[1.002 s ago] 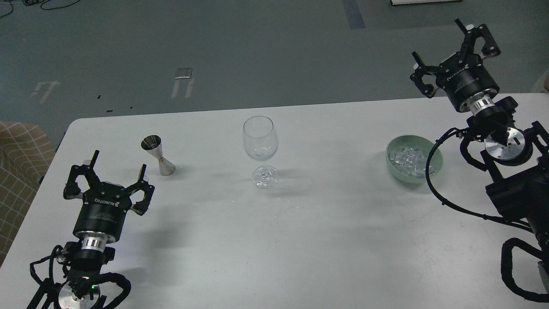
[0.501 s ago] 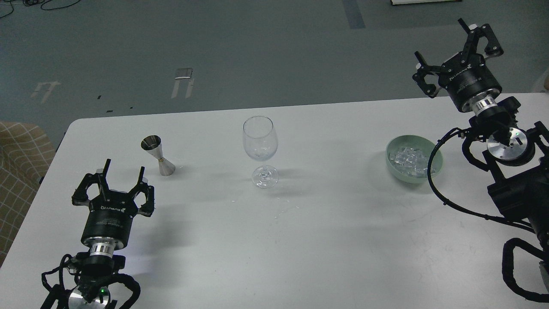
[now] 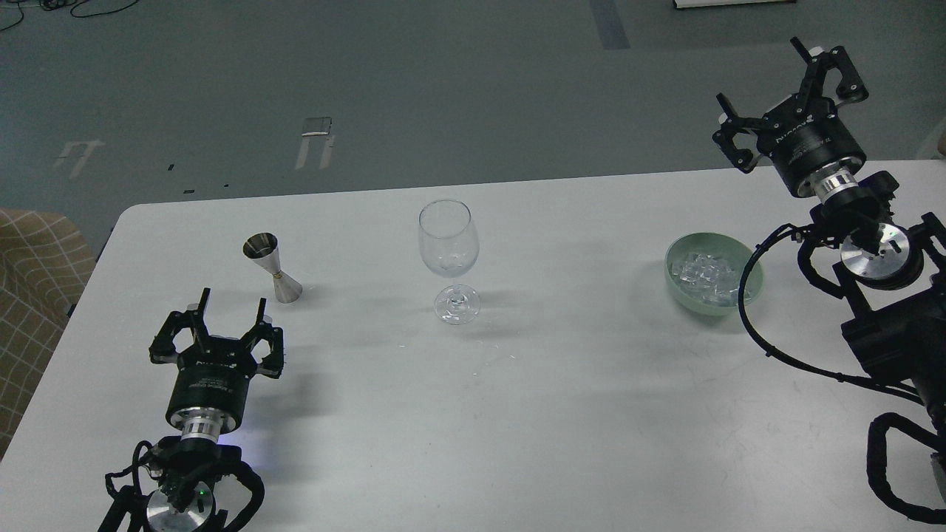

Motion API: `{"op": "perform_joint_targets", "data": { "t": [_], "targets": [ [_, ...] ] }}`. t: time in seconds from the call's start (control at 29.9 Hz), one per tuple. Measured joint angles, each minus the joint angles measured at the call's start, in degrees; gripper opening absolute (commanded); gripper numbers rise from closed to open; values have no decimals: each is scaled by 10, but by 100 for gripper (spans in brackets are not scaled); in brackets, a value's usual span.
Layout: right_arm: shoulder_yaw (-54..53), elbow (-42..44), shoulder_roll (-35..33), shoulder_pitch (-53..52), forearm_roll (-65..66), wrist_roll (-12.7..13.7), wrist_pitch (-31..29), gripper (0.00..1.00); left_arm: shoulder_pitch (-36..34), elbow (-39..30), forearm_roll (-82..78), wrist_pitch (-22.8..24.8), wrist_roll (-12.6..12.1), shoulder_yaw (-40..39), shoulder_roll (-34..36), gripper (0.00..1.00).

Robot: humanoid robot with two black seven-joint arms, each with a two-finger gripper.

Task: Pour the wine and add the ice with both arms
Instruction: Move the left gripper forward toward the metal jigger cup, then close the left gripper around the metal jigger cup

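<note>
An empty clear wine glass [image 3: 448, 258] stands upright at the middle of the white table [image 3: 517, 414]. A steel jigger [image 3: 273, 267] stands to its left. A pale green bowl [image 3: 751, 292] at the right holds several clear ice cubes [image 3: 702, 275]. My left gripper [image 3: 230, 304] is open and empty, low over the table just in front of the jigger, not touching it. My right gripper [image 3: 761, 70] is open and empty, raised past the table's far right edge, behind the bowl.
A tan checked seat [image 3: 33, 295] sits off the table's left edge. The right arm's black cable [image 3: 768, 347] loops over the table beside the bowl. Small wet spots [image 3: 491, 362] lie in front of the glass.
My left gripper has moved right and down in the view and its fingers have drawn closer together, still open. My right gripper has shifted slightly right.
</note>
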State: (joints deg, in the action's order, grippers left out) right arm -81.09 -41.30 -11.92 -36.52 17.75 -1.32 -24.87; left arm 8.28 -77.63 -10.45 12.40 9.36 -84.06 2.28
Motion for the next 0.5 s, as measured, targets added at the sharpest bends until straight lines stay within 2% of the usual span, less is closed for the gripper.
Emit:
{"op": "perform_joint_targets", "data": {
  "t": [0.23,0.5],
  "targets": [
    [0,3,-1,4,1,0,0,100,-79,100,1,4,0,1,-14,74],
    [1,6,0,4,3,0,1,100,-106,142,1,10,0,0,-14,74]
  ]
}}
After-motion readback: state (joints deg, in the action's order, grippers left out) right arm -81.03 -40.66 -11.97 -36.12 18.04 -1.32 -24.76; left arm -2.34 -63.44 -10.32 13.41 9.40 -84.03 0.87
